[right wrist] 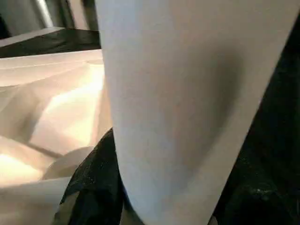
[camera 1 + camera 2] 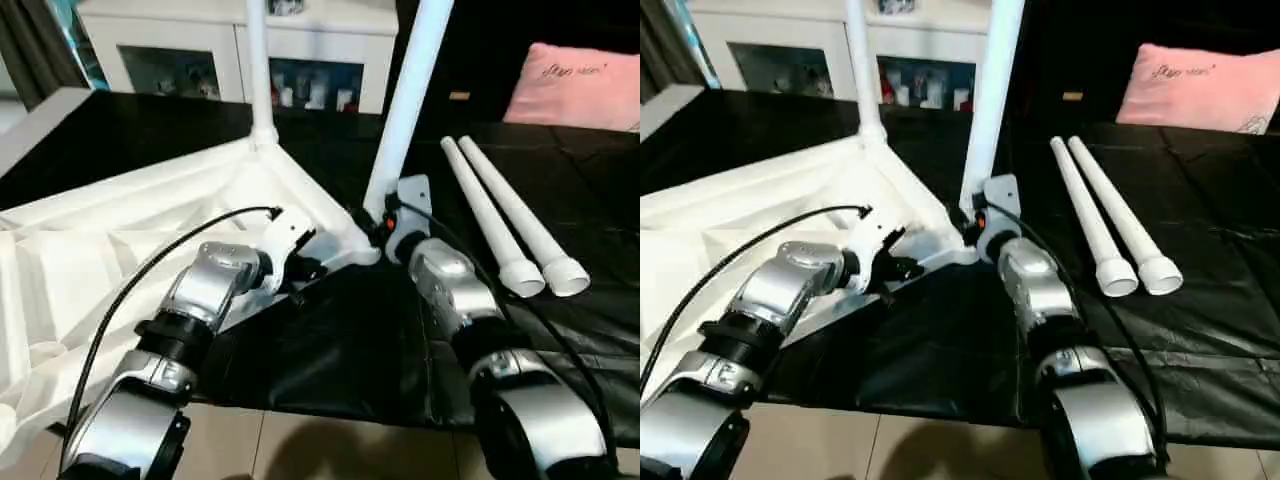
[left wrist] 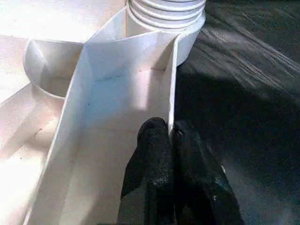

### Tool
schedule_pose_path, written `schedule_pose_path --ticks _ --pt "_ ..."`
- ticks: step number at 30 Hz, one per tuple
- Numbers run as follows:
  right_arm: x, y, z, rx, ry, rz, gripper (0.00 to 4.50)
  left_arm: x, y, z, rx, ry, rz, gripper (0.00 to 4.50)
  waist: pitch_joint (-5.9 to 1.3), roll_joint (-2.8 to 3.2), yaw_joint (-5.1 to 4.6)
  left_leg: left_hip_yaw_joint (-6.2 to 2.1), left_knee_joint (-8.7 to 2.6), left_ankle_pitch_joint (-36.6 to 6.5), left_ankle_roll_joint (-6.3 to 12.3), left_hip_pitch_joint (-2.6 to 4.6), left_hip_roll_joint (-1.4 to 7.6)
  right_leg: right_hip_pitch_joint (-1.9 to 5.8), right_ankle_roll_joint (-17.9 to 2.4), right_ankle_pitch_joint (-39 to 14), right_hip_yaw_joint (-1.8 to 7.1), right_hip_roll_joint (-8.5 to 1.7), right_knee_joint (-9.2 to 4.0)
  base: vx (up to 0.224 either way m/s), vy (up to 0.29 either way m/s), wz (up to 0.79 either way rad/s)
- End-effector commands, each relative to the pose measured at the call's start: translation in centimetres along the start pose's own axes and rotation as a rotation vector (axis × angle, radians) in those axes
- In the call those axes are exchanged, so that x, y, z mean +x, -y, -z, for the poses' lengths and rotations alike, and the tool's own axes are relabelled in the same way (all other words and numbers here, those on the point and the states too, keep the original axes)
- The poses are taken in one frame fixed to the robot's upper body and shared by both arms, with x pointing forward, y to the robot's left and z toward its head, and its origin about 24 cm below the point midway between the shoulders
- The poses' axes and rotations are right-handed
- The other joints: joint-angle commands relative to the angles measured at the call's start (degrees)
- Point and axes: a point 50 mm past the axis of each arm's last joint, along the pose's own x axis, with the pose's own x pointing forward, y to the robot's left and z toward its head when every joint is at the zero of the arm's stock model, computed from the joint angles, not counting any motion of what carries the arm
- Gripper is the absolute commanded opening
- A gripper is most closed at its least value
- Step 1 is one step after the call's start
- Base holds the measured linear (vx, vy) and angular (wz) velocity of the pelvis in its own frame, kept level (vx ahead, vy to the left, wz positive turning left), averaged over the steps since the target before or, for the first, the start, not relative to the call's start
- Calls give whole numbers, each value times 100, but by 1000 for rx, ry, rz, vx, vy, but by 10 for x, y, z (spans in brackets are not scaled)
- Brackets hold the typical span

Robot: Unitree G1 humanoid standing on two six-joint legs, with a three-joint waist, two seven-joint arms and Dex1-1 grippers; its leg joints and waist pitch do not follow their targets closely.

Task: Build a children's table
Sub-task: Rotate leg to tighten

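The white tabletop (image 2: 120,250) lies upside down on the black sheet, ribs facing up. One white leg (image 2: 258,70) stands upright in its far corner socket. A second leg (image 2: 408,110) rises from the near corner socket, tilted slightly to the right. My right gripper (image 2: 385,222) is closed around its base, and a black finger (image 1: 93,183) shows beside the tube. My left gripper (image 3: 169,129) pinches the tabletop's thin rim wall (image 3: 172,93) close to that socket. Two loose legs (image 2: 505,220) lie side by side on the sheet to the right.
A white glass-door cabinet (image 2: 240,50) stands behind the work surface. A pink cushion (image 2: 580,85) sits at the back right. The black sheet (image 2: 340,350) runs to the near edge, with pale floor tiles (image 2: 330,450) below it.
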Motion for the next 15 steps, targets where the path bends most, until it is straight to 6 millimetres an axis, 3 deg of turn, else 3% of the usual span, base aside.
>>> schedule_pose_path --ticks 1,3,6,7,15 --pt "-13 -10 63 106 -253 17 194 -11 -2 -46 71 171 -47 0 -381 26 45 -20 -315 369 591 -8 187 374 -1716 1763 206 -424 -246 0 0 0" --pt "-12 -12 62 88 -254 30 194 -10 -3 -43 84 151 -64 0 -358 33 31 -16 -329 219 621 -11 205 359 -1739 1553 194 -432 -271 0 0 0" --pt "-11 -12 63 87 -257 36 194 -10 -3 -42 87 143 -70 0 -330 39 28 -14 -364 -169 504 18 240 352 -1719 930 198 -452 -323 0 0 0" --pt "-11 -13 64 79 -264 38 194 -9 -2 -41 91 134 -70 0 -327 69 25 -13 -370 -256 434 24 245 345 -1710 824 199 -454 -335 0 0 0" --pt "-11 -17 67 13 -290 -10 194 -8 0 -39 100 117 -59 0 -321 57 6 -18 -377 -265 335 7 237 365 -1686 889 190 -449 -326 0 0 0"
